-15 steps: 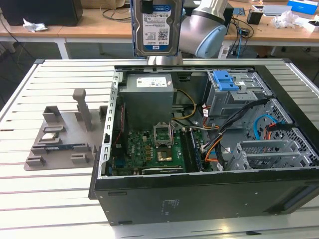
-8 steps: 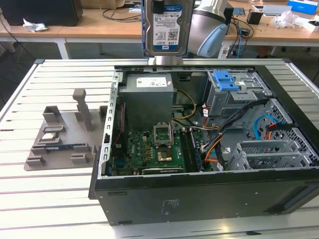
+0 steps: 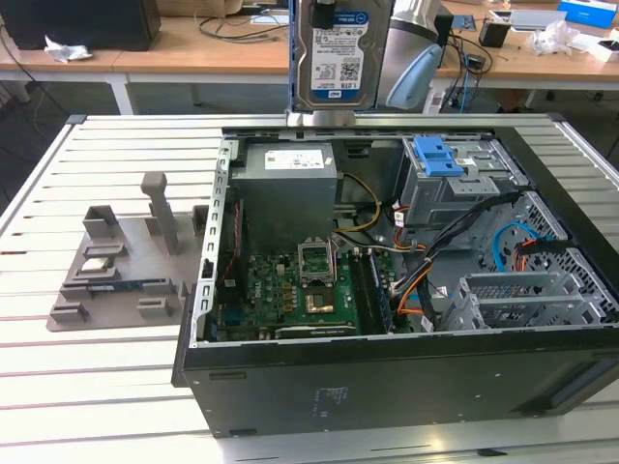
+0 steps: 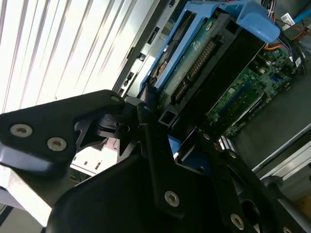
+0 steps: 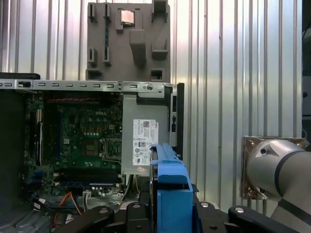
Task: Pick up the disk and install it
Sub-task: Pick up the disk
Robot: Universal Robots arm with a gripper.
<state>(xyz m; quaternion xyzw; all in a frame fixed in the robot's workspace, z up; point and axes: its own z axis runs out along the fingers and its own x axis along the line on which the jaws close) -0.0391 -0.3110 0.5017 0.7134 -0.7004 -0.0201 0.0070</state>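
Where the white slatted table (image 3: 116, 387) spreads under everything, we see an open computer case (image 3: 387, 387) lying on its side, taking up the middle and the exterior view's right. Inside it, the green motherboard (image 3: 290, 290) sits toward the near left, with the grey power supply (image 3: 288, 188) beyond it at the far side. On the exterior view's left, just beside the case, a grey fixture (image 3: 106, 290) rests on the slats. At the far right of the case stands the metal drive cage (image 3: 455, 184). The arm (image 3: 411, 48) hangs over the far edge of the case. We find the disk (image 3: 334, 53) up in the air there, upright with its label facing the exterior camera, above the power supply and well clear of the cage. In the first wrist view the gripper (image 5: 167, 209) is clamped on the disk's blue bracket, with black fingers (image 5: 131, 209) on either side. A blue latch (image 3: 433, 155) tops the cage. Smallest, a square chip (image 3: 97, 263) lies on the fixture.
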